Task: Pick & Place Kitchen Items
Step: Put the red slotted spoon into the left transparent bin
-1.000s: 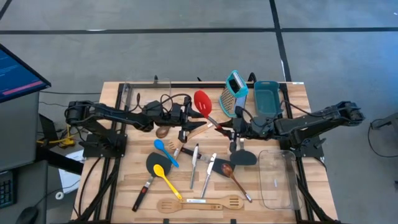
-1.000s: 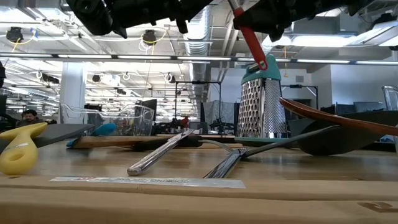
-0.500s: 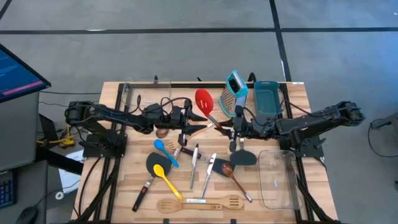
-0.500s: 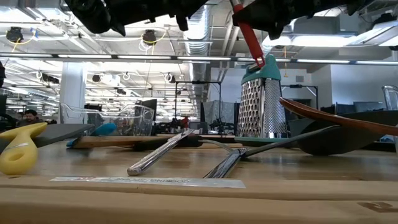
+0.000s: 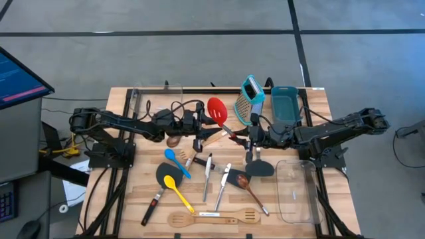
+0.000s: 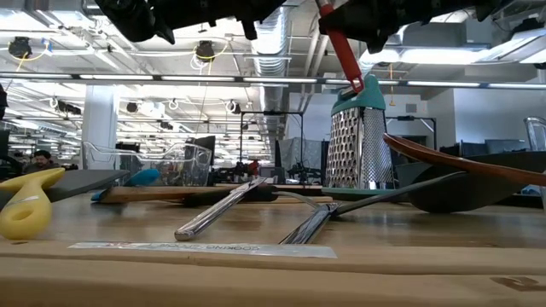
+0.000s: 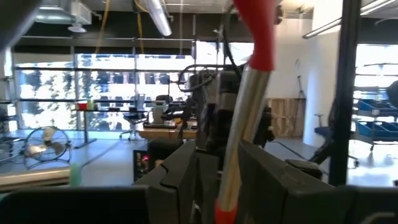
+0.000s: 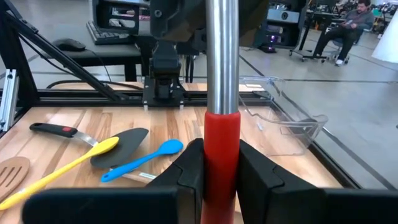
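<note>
Right gripper mid-table, clenched on the red spoon at the red end of its handle; right wrist view shows both fingers tight against the red grip, metal shaft running on past them. Spoon is off the table, bowl angled toward the back edge, just beside the grater.

Left gripper close in on the same spoon from the other side, near the neck below the bowl. Left wrist view puts the shaft right between its fingers, but cannot tell whether they have closed on it. Looks like a hand-over between arms, judging by both claws on one handle.

Handling, as a guess: spoon is light and stiff. Bare metal shaft likely slick, so it could twist or slide in a pinch there; the red sleeve is the surer hold. Long handle means the bowl end will swing if gripped only at the tail.

Rest of the utensils lie scattered on the table: blue spoon, yellow spoon, slotted spatula, cutlery between them. Teal bin at the back right corner
</note>
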### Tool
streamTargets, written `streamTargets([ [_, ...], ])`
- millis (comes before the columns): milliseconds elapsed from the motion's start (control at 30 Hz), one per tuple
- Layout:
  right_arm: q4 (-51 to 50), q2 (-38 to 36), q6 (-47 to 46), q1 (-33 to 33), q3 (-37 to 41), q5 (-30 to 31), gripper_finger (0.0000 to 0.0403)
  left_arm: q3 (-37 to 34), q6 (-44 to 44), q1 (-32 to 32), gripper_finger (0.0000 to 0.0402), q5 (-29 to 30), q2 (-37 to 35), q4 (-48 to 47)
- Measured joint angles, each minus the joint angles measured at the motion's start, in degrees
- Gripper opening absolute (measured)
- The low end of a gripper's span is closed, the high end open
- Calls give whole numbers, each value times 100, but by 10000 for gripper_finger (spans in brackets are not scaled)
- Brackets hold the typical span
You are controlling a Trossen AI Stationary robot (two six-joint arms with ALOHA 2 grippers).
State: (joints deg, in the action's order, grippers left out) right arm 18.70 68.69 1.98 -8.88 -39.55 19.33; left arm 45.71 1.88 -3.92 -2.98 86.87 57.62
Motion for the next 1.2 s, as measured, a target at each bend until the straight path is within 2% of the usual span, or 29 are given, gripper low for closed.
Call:
streamTargets([
  [367, -110, 0, 13, 0, 0, 0, 56, -2, 159, 5, 113, 18, 0, -13],
  [667, -155, 0, 100, 0, 0, 0, 56, -4, 194, 70, 194, -48, 0, -131],
  [800, -152, 0, 101, 4, -1, 2, 56, -4, 189, 85, 214, -55, 0, -129],
  [1033, -146, 0, 102, 38, 0, 2, 56, 10, 14, 199, 215, -65, 2, -108],
  [1200, -145, 0, 100, 105, -1, 3, 56, 335, 8, 234, 208, -17, 395, -88],
])
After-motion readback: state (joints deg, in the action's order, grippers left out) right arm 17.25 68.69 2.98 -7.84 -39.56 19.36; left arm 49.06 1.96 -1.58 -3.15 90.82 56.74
